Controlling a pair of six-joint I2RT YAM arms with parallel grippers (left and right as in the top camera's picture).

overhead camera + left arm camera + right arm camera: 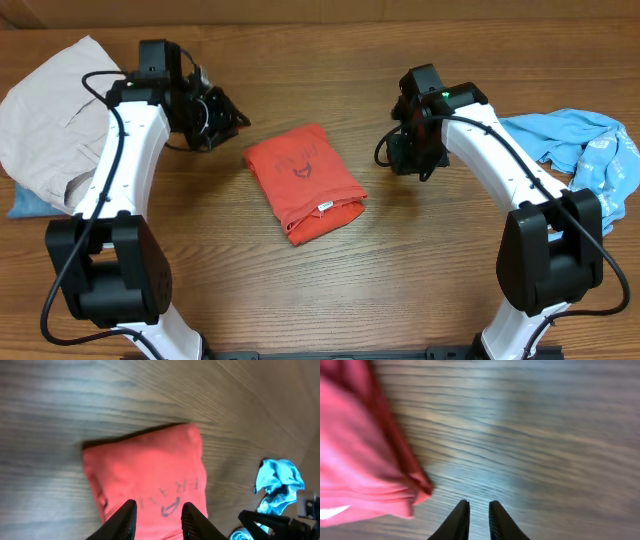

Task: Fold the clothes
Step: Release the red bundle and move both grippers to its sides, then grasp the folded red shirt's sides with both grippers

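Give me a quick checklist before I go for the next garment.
1. Red T-shirt folded into a compact bundle mid-table: ok.
2. Left jaws empty and apart, clear of the T-shirt: ok.
3. Right jaws empty, only narrowly apart, beside the T-shirt: ok.
4. Blue shirt folded: not ok, it lies crumpled at the table's right edge.
5. Blue shirt free of the right arm: cannot tell, the arm crosses over its near edge in the overhead view.
6. Beige trousers out of the way: ok, folded at the far left.
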